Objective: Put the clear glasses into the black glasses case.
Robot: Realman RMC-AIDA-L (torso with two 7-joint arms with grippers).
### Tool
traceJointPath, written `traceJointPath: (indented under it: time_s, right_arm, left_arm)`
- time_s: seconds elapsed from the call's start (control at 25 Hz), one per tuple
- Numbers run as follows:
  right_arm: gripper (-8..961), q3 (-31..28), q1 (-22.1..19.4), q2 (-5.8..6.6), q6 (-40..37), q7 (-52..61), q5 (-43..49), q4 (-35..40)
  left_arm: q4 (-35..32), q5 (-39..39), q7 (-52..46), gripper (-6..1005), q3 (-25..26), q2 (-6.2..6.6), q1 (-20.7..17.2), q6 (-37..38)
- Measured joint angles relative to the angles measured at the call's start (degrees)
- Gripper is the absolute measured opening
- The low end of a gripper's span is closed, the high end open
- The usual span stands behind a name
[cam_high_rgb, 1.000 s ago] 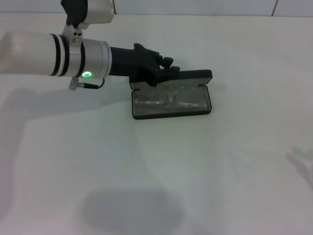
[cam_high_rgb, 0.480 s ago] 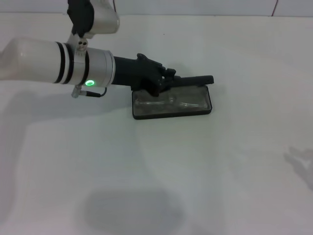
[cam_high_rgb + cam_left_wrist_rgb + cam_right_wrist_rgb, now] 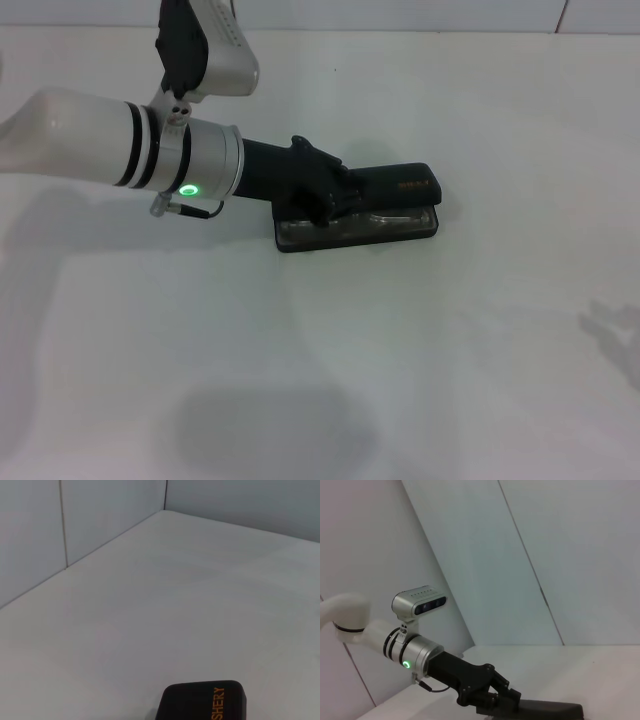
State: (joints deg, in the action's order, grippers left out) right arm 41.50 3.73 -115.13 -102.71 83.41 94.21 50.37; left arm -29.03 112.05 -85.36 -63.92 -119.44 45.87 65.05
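White counter (image 3: 420, 350) and pale walls are surrounding the case (image 3: 400, 205), sitting close to centre, its lid lowered almost flat. Glasses (image 3: 385, 217) are lying inside, glimpsed through the near gap. Left claw (image 3: 335, 195) is pressing on the lid's left end; I cannot tell its fingers' spread.
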Motion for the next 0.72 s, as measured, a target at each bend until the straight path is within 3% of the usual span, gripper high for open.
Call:
traceJointPath:
  time_s: [0.44, 0.6, 0.72]
  right_arm:
    - [173, 0.28, 0.16, 0.00, -0.28, -0.58, -0.51, -0.02]
    - [173, 0.18, 0.13, 0.00, -0.66, -0.59, -0.31, -0.04]
    - [173, 0.09, 0.07, 0.00, -1.13, -0.54, -0.14, -0.09]
  left_arm:
    - [-0.64, 0.01, 0.02, 215, -1.82, 0.00, -2.17, 0.38]
    - [-4.68, -0.84, -0.33, 222, -1.82, -0.14, -3.42, 5.13]
    - [-10.76, -4.04, -1.72, 227, -1.73, -0.17, -5.97, 12.80]
